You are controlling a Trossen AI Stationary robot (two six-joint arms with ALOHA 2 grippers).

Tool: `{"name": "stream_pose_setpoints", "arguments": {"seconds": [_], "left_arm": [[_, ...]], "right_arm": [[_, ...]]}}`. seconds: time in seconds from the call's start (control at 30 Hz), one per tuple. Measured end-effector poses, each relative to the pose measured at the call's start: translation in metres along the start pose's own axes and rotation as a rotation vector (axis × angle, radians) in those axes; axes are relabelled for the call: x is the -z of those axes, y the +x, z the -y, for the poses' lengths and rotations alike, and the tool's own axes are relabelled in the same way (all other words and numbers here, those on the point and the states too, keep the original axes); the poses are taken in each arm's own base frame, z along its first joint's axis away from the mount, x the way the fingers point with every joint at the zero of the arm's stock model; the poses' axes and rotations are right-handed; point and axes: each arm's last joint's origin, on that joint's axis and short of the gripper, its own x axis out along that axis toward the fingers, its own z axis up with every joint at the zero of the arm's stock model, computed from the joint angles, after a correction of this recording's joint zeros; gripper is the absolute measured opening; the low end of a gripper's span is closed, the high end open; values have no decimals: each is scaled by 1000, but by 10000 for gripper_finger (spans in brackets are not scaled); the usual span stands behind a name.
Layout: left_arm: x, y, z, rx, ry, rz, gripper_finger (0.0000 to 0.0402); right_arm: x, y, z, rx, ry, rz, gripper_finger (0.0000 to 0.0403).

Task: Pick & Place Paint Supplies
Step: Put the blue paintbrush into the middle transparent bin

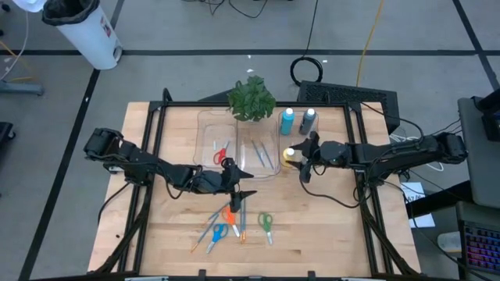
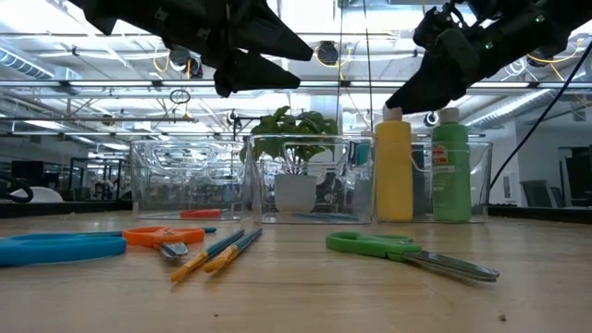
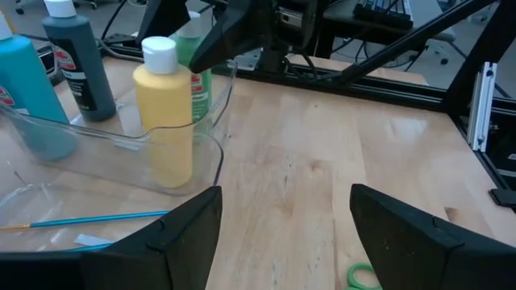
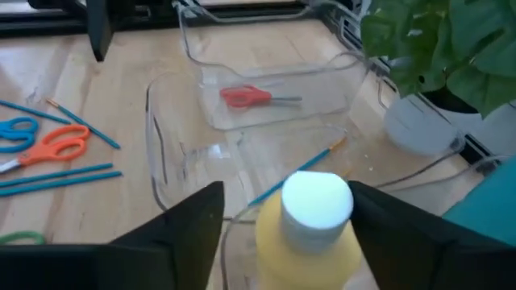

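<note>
A yellow paint bottle (image 4: 310, 242) with a white cap (image 4: 317, 201) stands upright in the right clear bin (image 3: 205, 153), next to a green bottle (image 2: 450, 166). My right gripper (image 4: 286, 197) is open just above them, one finger on each side of the yellow bottle's cap, touching nothing that I can see. My left gripper (image 1: 244, 187) hovers open and empty over the table's middle. On the wood near the front lie orange scissors (image 1: 230, 212), blue scissors (image 1: 217, 232), green scissors (image 1: 266, 225) and thin brushes (image 1: 241, 222).
Red scissors (image 4: 246, 97) lie in the left bin (image 1: 211, 133), brushes (image 1: 264, 152) in the middle one. A light blue bottle (image 1: 287, 119) and a dark blue bottle (image 1: 308, 119) stand at the far edge beside a leafy plant (image 1: 251, 97). Black frame rails border the table.
</note>
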Motion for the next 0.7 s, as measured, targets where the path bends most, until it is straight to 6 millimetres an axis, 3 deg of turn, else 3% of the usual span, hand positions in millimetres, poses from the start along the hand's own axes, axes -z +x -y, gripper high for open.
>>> {"name": "stream_pose_setpoints", "arguments": {"seconds": [0.2,0.7], "left_arm": [[0,0,0,0,0,0,273],[0,0,0,2,2,-1,273]], "right_arm": [[-4,-3,-3,-11,-23,43,285],[-24,-39,-10,-95,-41,240,270]]}}
